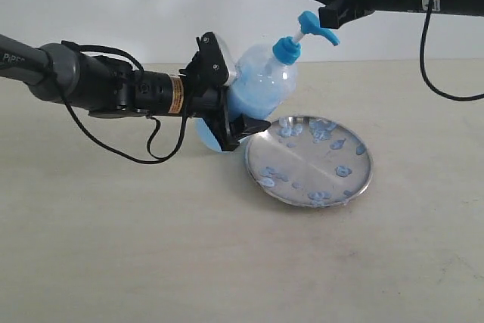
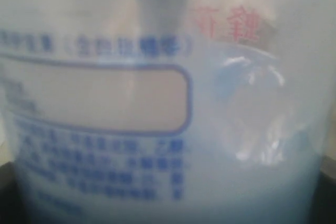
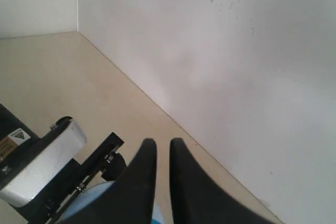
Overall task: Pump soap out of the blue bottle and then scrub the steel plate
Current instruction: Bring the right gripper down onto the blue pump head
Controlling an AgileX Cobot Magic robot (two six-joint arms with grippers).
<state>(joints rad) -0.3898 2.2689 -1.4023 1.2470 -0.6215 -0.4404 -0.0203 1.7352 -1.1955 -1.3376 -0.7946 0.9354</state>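
The pale table (image 1: 113,247) fills most of the exterior view, with a white wall behind it. The steel plate (image 1: 310,158) lies flat on the table right of centre, round and shiny.

The blue bottle (image 1: 261,88) sits just beside the plate's left rim. It is tilted so its top leans toward the plate, and light blue liquid shows in its lower part. Whether its base touches the table cannot be told.

The left gripper (image 1: 234,100) reaches in from the left, its jaws spread wide around the bottle's body and clamped on it. One dark finger (image 1: 248,128) presses the bottle's underside. In the left wrist view the bottle (image 2: 168,103) fills the picture, and its label (image 2: 100,98) is blurred, with blue print and red characters.

The right gripper (image 1: 333,14) hangs from the upper right, directly at the top of the bright blue pump head (image 1: 311,29). Whether it touches the pump head is not clear. In the right wrist view the right gripper (image 3: 163,145) has its two dark fingers (image 3: 144,177) drawn almost together. Only a thin slit is left between them, and nothing sits in it. A sliver of the bottle (image 3: 105,203) shows below them.

Soap (image 1: 342,171) dots the plate as small pale blue blobs, mostly near the rim.
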